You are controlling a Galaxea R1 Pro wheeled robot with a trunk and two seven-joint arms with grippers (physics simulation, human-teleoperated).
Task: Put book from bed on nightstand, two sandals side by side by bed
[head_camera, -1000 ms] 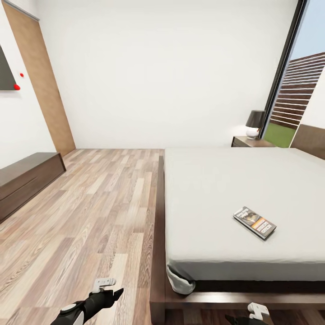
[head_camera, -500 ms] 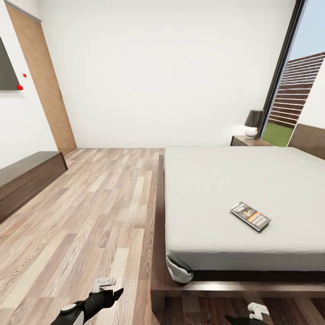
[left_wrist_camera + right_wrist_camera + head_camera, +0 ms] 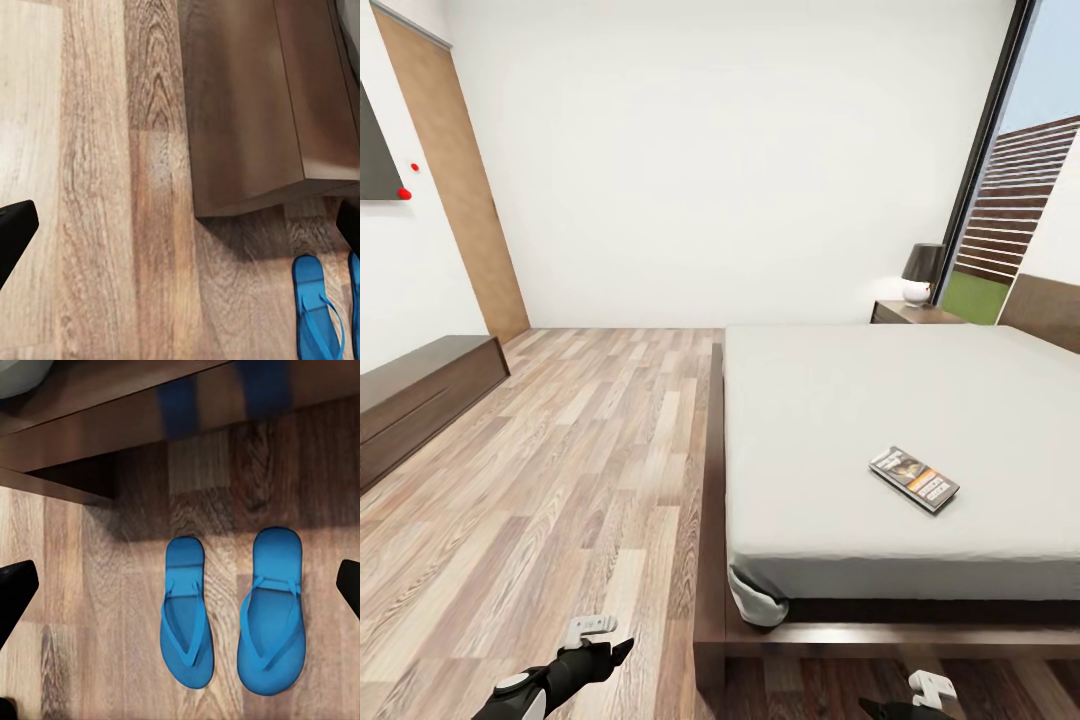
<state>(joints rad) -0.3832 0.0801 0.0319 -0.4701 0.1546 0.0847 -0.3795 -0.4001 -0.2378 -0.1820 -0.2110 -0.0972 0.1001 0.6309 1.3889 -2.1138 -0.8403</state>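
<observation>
One book [image 3: 915,479] on one bed [image 3: 830,420]. Two blue sandals [image 3: 187,611] [image 3: 271,611] side by side between the right gripper's fingertips. One nightstand [image 3: 908,313], one lamp [image 3: 923,274], one long low cabinet [image 3: 420,395].

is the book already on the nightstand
No, the book lies flat on the mattress of the bed, well apart from the nightstand by the window, which holds a lamp.

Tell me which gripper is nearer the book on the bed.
Right. The right gripper sits low at the foot of the bed, roughly below the book; the left gripper hangs over the floor, off to the bed's side.
</observation>
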